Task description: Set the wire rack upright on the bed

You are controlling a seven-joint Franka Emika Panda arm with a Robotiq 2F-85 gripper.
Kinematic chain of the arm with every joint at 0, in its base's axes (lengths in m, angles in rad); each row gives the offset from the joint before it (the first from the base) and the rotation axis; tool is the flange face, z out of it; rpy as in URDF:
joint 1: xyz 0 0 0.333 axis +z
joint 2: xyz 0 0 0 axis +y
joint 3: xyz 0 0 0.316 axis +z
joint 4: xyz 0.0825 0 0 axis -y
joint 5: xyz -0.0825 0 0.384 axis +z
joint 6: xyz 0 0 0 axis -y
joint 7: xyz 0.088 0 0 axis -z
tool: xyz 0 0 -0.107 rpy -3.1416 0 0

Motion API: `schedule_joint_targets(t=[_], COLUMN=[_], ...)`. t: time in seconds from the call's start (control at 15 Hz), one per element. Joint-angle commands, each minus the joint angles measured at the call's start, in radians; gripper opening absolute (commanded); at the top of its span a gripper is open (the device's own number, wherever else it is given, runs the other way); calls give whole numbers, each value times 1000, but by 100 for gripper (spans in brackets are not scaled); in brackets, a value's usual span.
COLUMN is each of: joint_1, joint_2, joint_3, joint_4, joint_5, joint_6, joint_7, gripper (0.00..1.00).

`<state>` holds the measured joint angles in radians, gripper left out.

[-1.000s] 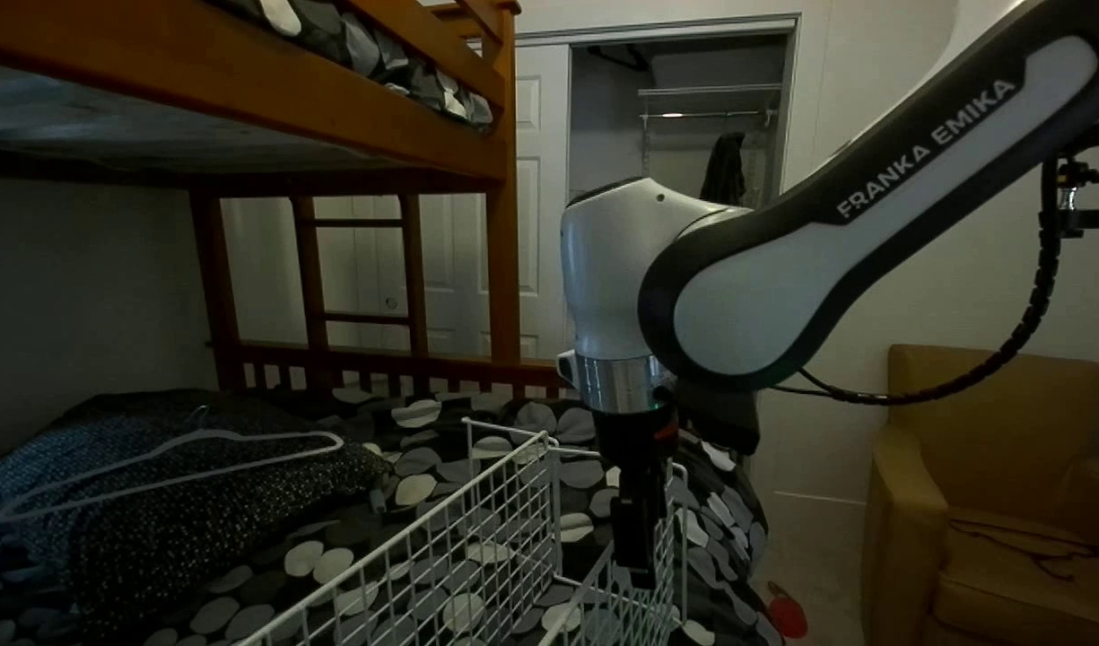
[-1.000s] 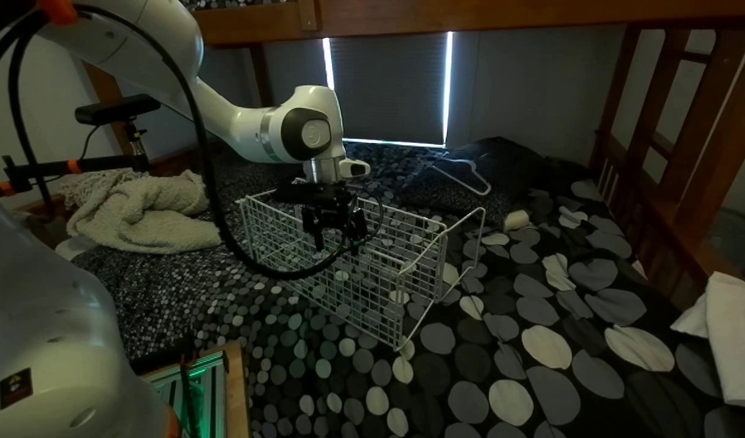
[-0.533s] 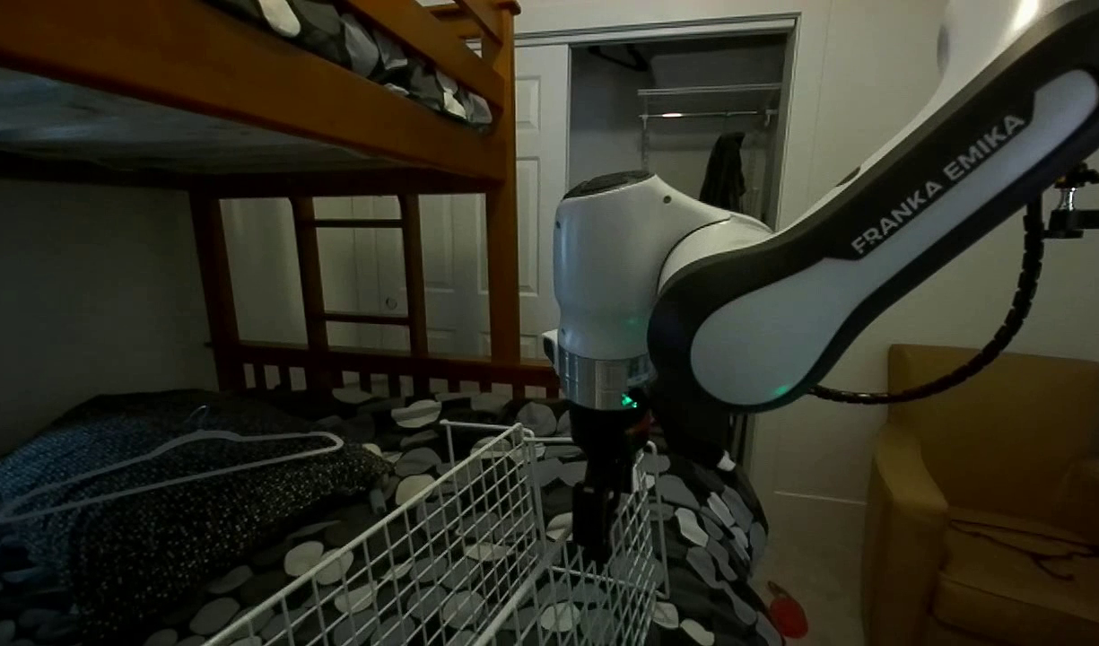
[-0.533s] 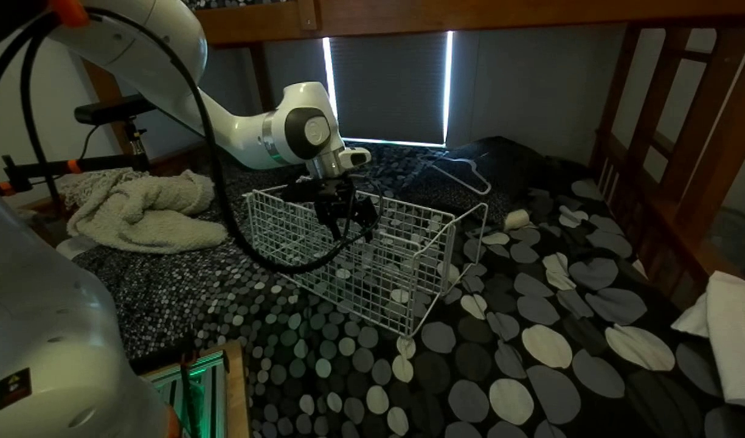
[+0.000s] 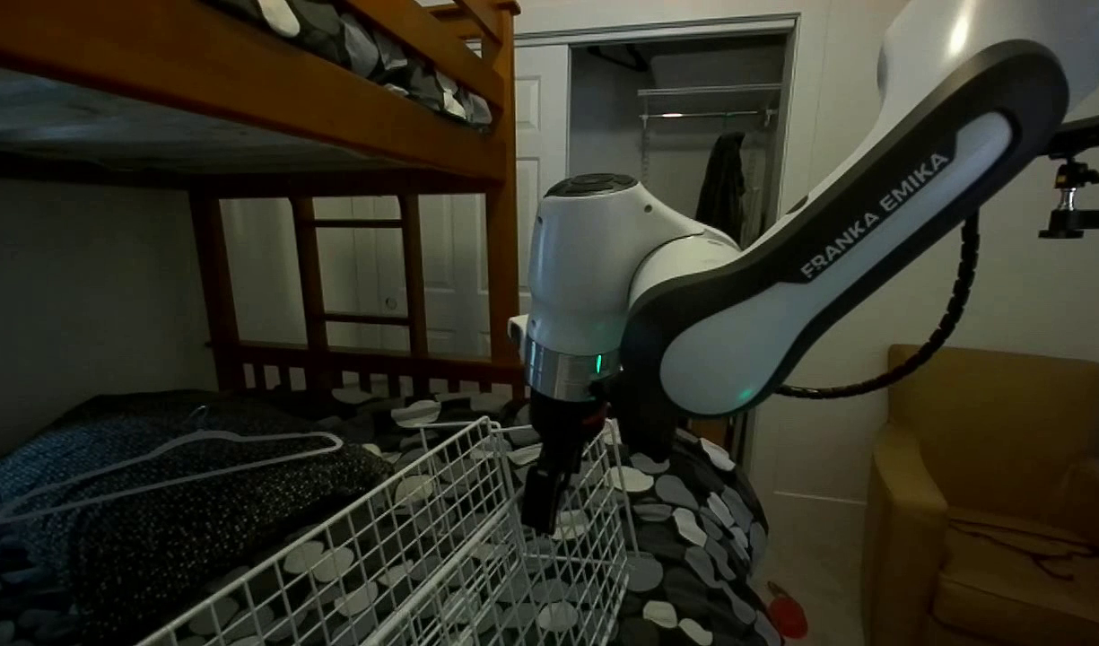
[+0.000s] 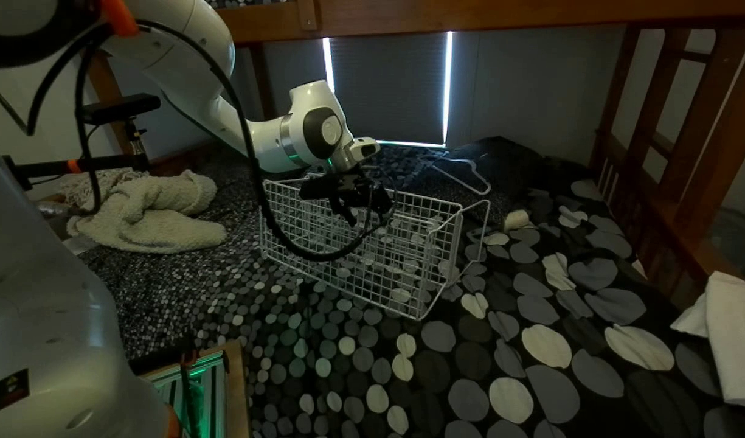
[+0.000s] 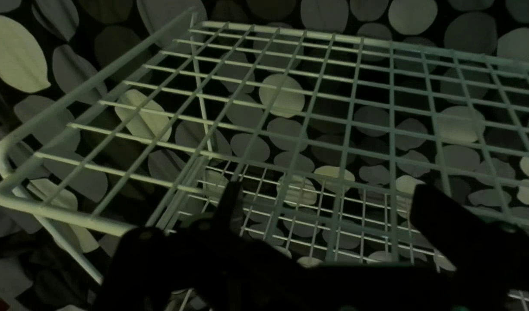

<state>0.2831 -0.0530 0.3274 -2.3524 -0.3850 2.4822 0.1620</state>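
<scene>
The white wire rack [image 6: 372,299] stands on the bed [image 6: 500,340], on its black dotted cover, with its mesh panels on edge. It also shows in an exterior view [image 5: 361,501] and fills much of the wrist view [image 7: 348,97]. My gripper [image 6: 369,218] points down between the rack's mesh panels, as an exterior view [image 5: 538,525] shows too. In the wrist view my gripper [image 7: 327,185] is open, its dark fingers wide apart with mesh beyond them. Nothing is clamped between them. Whether a finger touches the wires I cannot tell.
A white hanger [image 5: 217,435] lies on a dark pillow [image 5: 244,511] behind the rack. A cream blanket [image 6: 153,219] lies near the arm. The upper bunk's wooden rail [image 6: 469,18] crosses above. A tan armchair [image 5: 998,431] stands beside the bed. A cable loops beside the gripper.
The gripper has moved inward over the bed and tilted. The rack's near side has shifted inward with it, its near bottom corner rising in the picture, and the panels look closer together.
</scene>
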Motion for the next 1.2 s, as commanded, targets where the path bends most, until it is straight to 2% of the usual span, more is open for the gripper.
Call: schedule_joint_targets(t=[0.0, 0.13, 0.27, 0.33, 0.67, 0.8, 0.87, 1.0, 1.13], joint_1=[3, 6, 8, 10, 22, 25, 28, 35, 40], joint_2=[119, 133, 152, 162, 211, 235, 246, 263, 269], joint_3=[-5, -6, -9, -10, -15, -19, -21, -24, -26], joint_4=[94, 120, 152, 167, 239, 259, 270, 298, 322], joint_5=[-41, -66, -101, -110, -138, -134, -134, -127, -124], joint_6=[130, 144, 153, 159, 181, 189, 189, 175, 153], joint_7=[-36, -45, -41, -41, -49, -52, -54, -63, -58], gripper=[94, 100, 91, 99, 100, 75, 74, 64, 62])
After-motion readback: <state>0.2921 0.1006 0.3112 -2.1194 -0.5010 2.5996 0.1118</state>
